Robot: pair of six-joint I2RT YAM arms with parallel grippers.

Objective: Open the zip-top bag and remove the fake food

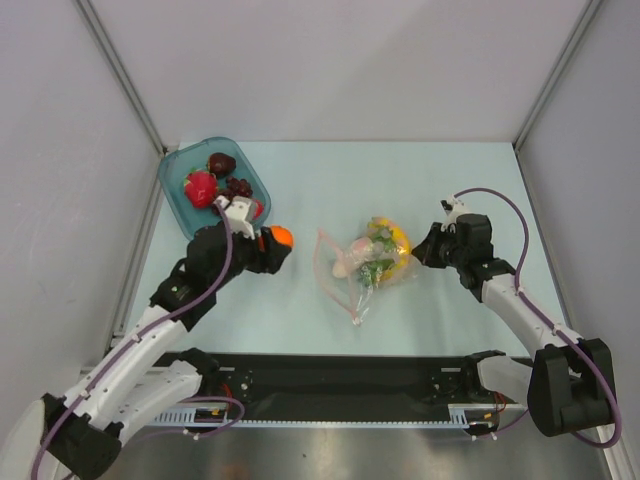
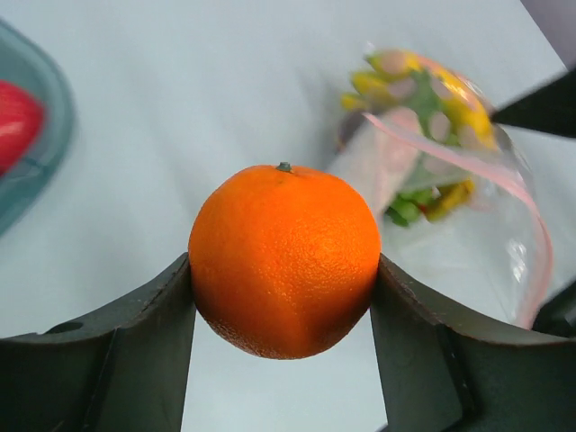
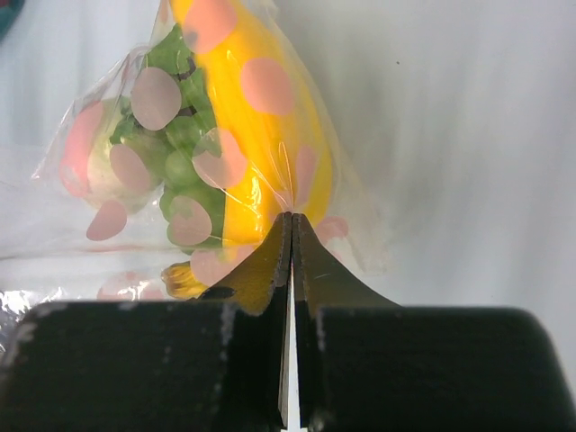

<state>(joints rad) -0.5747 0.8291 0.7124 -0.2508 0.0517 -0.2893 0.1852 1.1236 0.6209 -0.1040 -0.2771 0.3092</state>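
Observation:
The zip-top bag (image 1: 350,272) lies mid-table, clear with pink spots, its pink zip mouth (image 2: 468,162) open toward the left arm. Inside it are a yellow banana (image 3: 261,117), green grapes (image 3: 184,148) and a white piece (image 1: 347,266). My left gripper (image 1: 272,247) is shut on the orange (image 2: 284,259), held above the table between the bag and the teal tray. My right gripper (image 3: 292,216) is shut on the bag's plastic at its right end, next to the banana.
A teal translucent tray (image 1: 177,190) sits at the back left with a red strawberry (image 1: 200,186) and dark purple pieces (image 1: 222,163). Grey walls close in the table on the left, back and right.

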